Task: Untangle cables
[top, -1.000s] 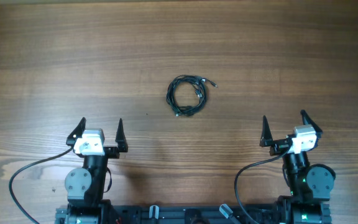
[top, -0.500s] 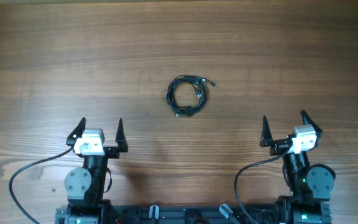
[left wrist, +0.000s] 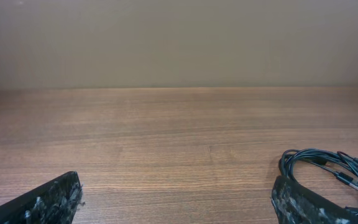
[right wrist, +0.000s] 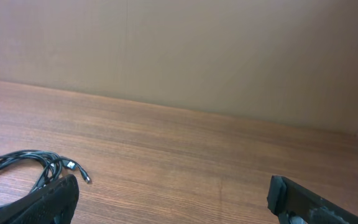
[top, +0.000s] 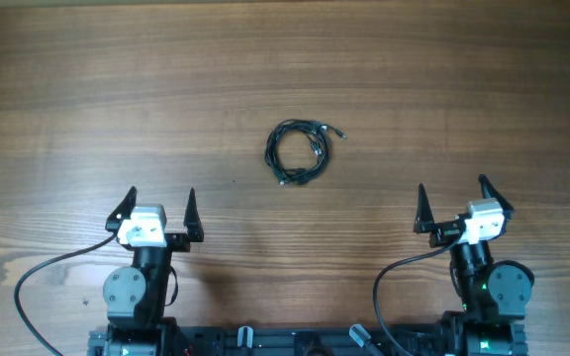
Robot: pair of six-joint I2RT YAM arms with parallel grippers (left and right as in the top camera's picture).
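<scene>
Coiled cables (top: 298, 151) on wooden table (top: 87, 109)

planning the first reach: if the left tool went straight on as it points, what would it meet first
Probably nothing: ahead of the open left tool lies only bare table. The coil of cables sits off to its right, outside that line, though depth is hard to judge.

I see a brown wood-grain table (top: 87, 89) filling my overhead view. A plain beige wall (left wrist: 179, 37) rises behind its far edge.
</scene>
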